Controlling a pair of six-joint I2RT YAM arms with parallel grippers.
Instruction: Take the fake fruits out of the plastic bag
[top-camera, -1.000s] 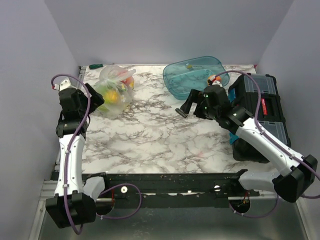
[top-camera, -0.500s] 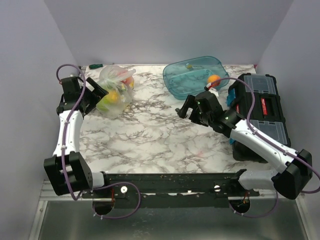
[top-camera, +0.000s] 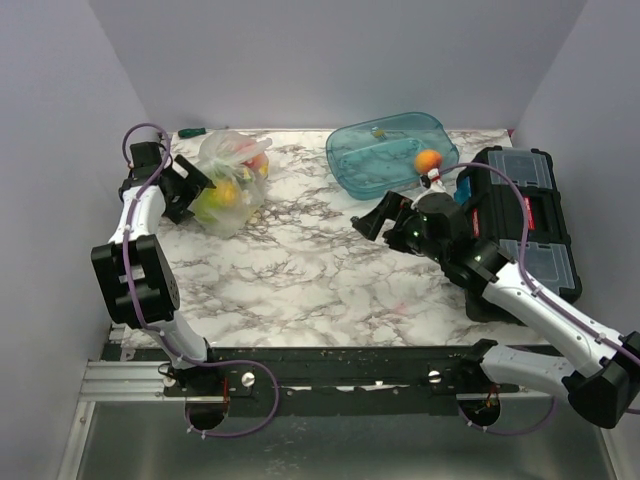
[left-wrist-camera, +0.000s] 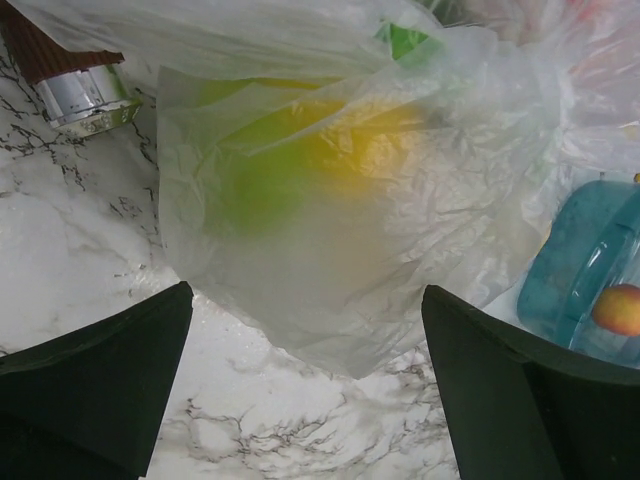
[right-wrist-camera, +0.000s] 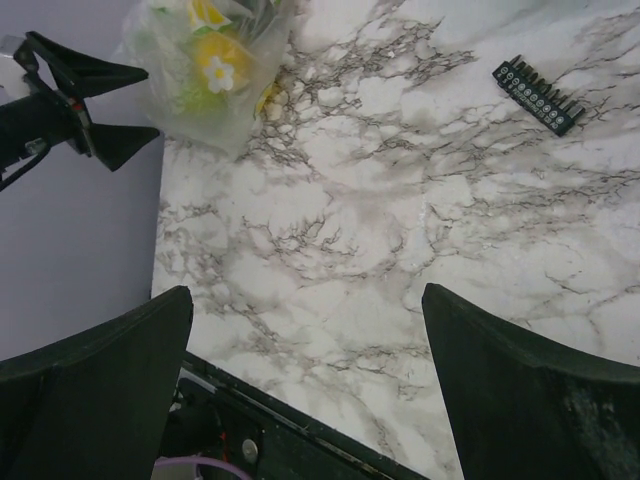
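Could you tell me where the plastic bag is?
In the top view, the plastic bag lies far left on the table, beside the left end effector.

White arm links (top-camera: 540, 305), black joints (top-camera: 135, 285), purple cables (top-camera: 143, 127)

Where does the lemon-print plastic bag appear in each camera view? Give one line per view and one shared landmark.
Top external: plastic bag in the upper left.
Left wrist: plastic bag fills the centre and top.
Right wrist: plastic bag in the top left corner.
Shared landmark: the marbled table under it.
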